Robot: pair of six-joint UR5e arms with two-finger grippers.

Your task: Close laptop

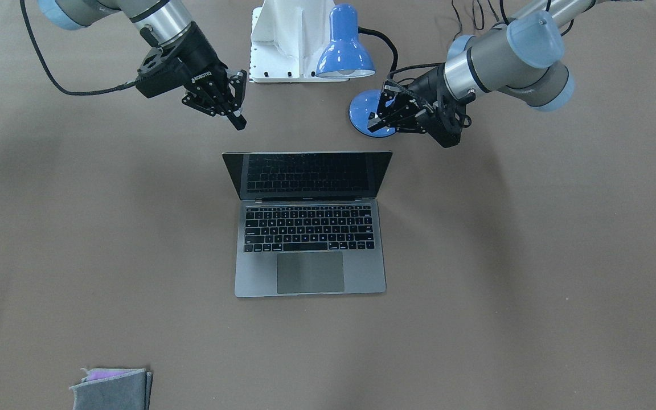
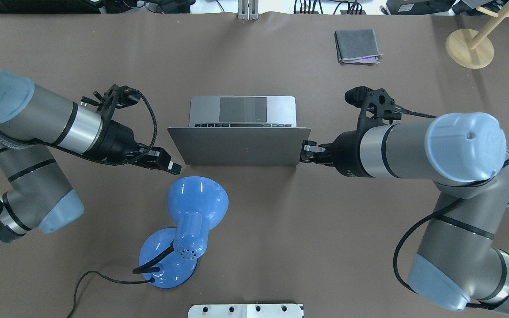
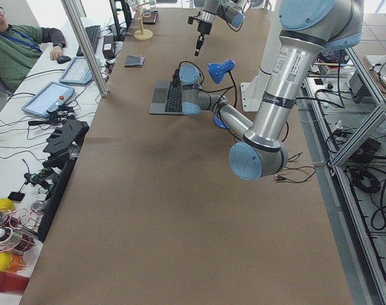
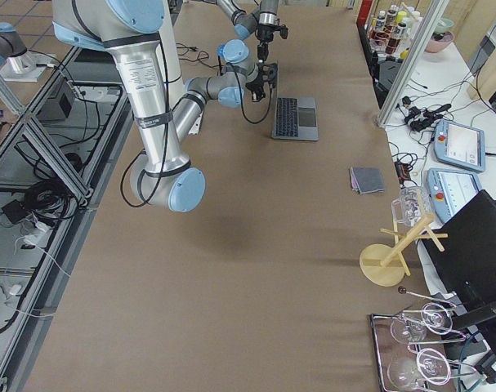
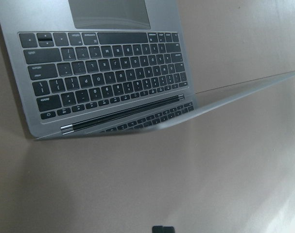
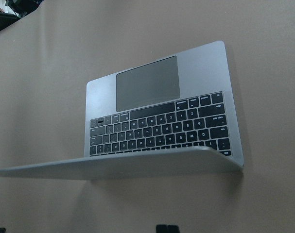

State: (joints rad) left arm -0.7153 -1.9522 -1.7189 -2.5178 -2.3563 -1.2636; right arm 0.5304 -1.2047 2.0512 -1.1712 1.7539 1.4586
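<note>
I judge the thin grey metal laptop [image 1: 308, 225] stiff but fragile; I would push its 12 o'clock lid edge. Both jaws are pinched together, empty.

White "ROBOTIQ" lettering stands on the black body of the right gripper [image 1: 238, 119], at about 11 o'clock from the laptop [image 1: 310, 239] in the front-facing view. The laptop's black keys [image 5: 108, 73] carry white letters, which appear upside down in the left wrist view. The smaller legends are too blurred to read.

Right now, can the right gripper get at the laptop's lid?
Likely yes. The right gripper hangs close behind the lid of the open laptop, near its corner, with nothing between them; the lamp stands off to the other side.
</note>
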